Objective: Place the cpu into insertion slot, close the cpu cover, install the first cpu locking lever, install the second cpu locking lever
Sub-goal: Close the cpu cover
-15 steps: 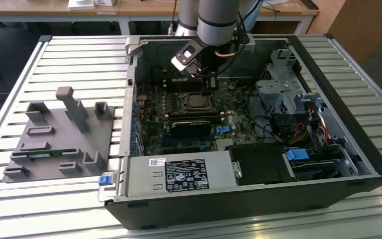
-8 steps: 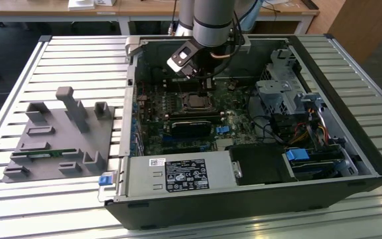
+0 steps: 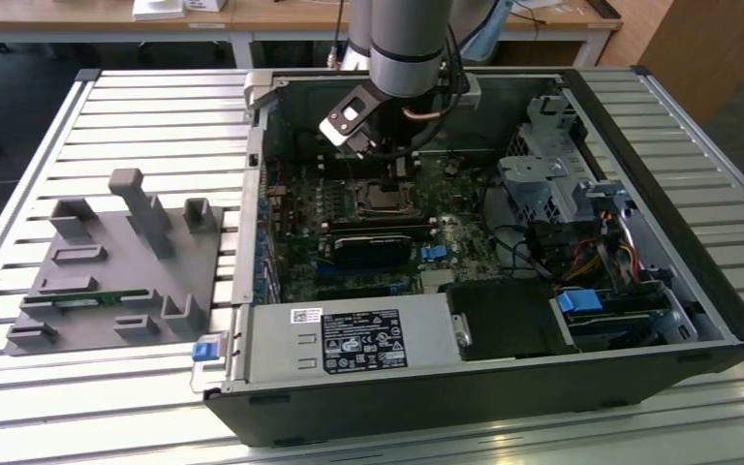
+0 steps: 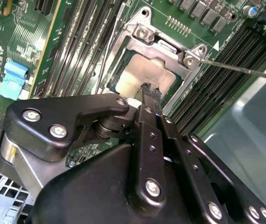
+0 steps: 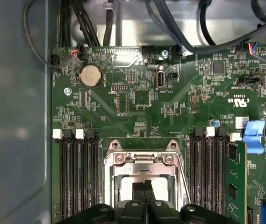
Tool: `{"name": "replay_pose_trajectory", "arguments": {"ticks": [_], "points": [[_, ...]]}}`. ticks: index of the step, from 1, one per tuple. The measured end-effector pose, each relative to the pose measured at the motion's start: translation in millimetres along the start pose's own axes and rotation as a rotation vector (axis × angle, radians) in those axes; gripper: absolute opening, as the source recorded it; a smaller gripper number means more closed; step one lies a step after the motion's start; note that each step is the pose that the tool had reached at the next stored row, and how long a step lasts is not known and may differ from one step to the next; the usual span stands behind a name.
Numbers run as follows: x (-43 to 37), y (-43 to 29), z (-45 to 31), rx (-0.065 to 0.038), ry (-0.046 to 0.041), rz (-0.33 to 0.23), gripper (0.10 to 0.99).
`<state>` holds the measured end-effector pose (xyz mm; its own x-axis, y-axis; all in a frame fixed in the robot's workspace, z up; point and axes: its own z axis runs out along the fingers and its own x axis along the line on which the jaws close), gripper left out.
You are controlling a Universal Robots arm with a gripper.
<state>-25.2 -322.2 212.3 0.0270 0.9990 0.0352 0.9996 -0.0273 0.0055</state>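
While jaws hang closed above cpu cover (image 5: 144,161), second wrist view shows cpu (image 4: 142,77).

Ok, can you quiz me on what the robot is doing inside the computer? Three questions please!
1. True or false: the cpu shows through the window of the cpu cover.
2. Which thing is the gripper nearest? A the cpu cover, B the grey fixture, C the blue clip.
3. Fill in: the gripper's jaws are ____.

Key: 1 true; 2 A; 3 shut.
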Motion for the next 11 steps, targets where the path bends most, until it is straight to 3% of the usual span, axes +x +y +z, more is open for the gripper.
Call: {"name": "replay_pose_trajectory", "arguments": {"ticks": [11], "points": [[-0.5, -12.9, 3.0, 0.0, -0.0001, -0.002, 0.106]]}}
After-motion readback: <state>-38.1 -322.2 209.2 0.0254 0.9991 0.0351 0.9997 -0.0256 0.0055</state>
